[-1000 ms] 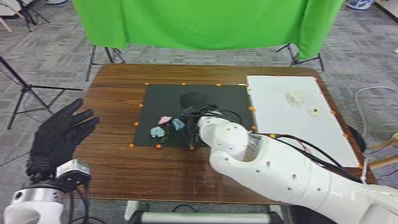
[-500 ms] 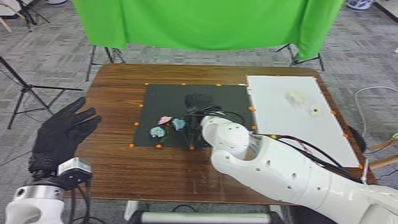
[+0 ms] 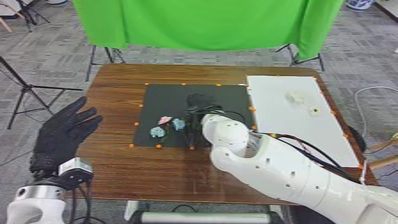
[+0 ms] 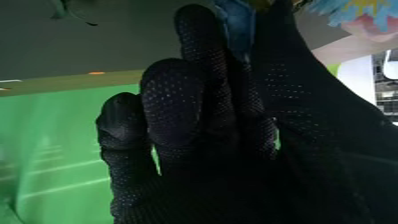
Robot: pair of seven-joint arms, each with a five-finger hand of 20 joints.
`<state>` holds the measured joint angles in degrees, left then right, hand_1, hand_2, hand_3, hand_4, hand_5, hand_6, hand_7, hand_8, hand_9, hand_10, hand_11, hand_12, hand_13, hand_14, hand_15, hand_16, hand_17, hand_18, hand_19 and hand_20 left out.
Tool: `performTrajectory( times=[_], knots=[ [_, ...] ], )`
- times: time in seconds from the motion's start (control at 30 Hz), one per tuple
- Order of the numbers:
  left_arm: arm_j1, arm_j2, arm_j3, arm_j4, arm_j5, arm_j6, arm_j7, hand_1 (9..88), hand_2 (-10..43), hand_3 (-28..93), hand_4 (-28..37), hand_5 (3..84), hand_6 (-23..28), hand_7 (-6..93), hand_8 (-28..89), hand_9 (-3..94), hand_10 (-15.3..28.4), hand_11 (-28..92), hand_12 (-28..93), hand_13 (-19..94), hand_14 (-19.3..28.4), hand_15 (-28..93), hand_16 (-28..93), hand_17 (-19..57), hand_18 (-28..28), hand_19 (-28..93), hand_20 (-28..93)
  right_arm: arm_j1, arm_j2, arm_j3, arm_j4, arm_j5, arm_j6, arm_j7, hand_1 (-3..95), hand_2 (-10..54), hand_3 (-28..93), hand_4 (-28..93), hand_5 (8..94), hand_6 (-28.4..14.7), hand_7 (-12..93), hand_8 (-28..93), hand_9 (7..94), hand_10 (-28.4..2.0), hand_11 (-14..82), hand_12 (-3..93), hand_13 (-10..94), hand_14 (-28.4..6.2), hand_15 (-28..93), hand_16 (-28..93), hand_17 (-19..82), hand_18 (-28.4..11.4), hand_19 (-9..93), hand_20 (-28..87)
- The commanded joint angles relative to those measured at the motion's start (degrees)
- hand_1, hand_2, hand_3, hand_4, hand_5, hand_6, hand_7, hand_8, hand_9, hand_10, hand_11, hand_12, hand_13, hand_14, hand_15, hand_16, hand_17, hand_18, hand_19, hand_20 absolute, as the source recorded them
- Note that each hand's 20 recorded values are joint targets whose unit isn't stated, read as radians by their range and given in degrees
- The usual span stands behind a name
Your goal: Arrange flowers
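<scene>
Pink and blue artificial flowers [image 3: 179,124] at near left on the black rectangular mat [image 3: 162,100] likely await arranging beside the black-gloved right hand [image 4: 173,110], whose grip I cannot tell, while pale pieces [image 3: 295,95] at right may be placed.

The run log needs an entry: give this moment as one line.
right hand over dark mat; pink flower, blue flowers on mat; left hand open, at table's left edge
</scene>
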<state>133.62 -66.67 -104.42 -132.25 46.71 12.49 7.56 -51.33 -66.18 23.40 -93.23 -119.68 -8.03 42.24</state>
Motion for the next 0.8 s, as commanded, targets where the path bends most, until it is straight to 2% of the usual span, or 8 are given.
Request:
performTrajectory(
  times=[0.03,0.1,0.2,0.37,0.57,0.8],
  knots=[
    [0.85,-0.15,0.11,0.01,-0.01,0.21,0.26,25.2,5.7,82,-18.6,38.8,10.4,13.1,-9,36.6,20.4,27,9,27,27.1,50,-10,-8.5,24.1,60,-5,-2.09,-0.67,3.13,-1.11,-1.6,-4.13,-0.77,44.0,-9.5,85,-28,68.2,-2.4,29,-5,79.0,-10.5,23.3,29.3,71,-8.3,80,14,36,-23.0,93,51],
    [0.86,-0.25,0.18,-0.04,0.09,0.16,0.15,25.2,5.7,82,-18.5,38.8,10.4,13.1,-9,36.6,20.4,27,9,27,27.0,50,-10,-8.5,24.1,60,-5,-3.77,-0.78,5.29,-2.07,-2.8,-6.92,-1.74,42.6,-9.5,86,-28,66.6,-2.6,27,-6,75.1,-11.8,27.8,25.7,70,-8.4,81,14,35,-23.1,93,51],
    [0.97,-0.21,0.26,-0.01,-0.02,0.46,0.16,25.2,5.7,82,-18.6,38.8,10.4,13.1,-9,36.6,20.4,27,9,27,27.1,50,-10,-8.5,24.1,60,-5,-4.14,-0.06,5.81,-3.04,-2.93,-7.52,-2.21,40.7,-9.5,88,-28,64.0,-2.9,26,-15,69.6,-13.7,33.3,21.1,69,-9.0,82,13,34,-23.2,93,51],
    [1.17,-0.29,0.16,-0.12,0.04,0.53,0.01,25.3,5.7,82,-18.6,38.8,10.4,13.1,-10,36.6,20.3,27,9,27,27.2,50,-10,-8.5,24.1,60,-5,-4.39,0.05,7.05,-3.66,-2.65,-8.93,-2.49,38.1,-9.5,91,-28,61.4,-4.1,26,-17,65.3,-15.6,38.0,16.0,67,-9.5,83,12,33,-23.2,93,51],
    [1.1,-0.15,0.32,-0.18,0.06,0.53,0.09,25.3,5.7,82,-18.6,38.8,10.4,13.2,-10,36.6,20.4,27,9,27,27.2,50,-10,-8.5,24.1,60,-5,-4.78,-0.55,8.19,-3.92,-3.19,-10.55,-3.07,36.8,-9.5,92,-28,58.7,-5.0,25,-17,62.5,-16.8,37.8,15.2,66,-10.5,83,12,32,-23.4,93,52],
    [1.45,-0.36,0.3,-0.27,0.09,0.69,0.09,25.2,5.7,82,-18.6,38.8,10.4,13.1,-10,36.6,20.4,27,9,27,27.1,50,-10,-8.5,24.1,60,-5,-4.61,-0.08,8.73,-4.66,-2.34,-9.6,-3.43,35.1,-9.5,92,-28,55.8,-6.1,25,-16,58.6,-18.1,36.8,14.7,64,-11.1,84,11,32,-23.4,93,52]
  ],
)
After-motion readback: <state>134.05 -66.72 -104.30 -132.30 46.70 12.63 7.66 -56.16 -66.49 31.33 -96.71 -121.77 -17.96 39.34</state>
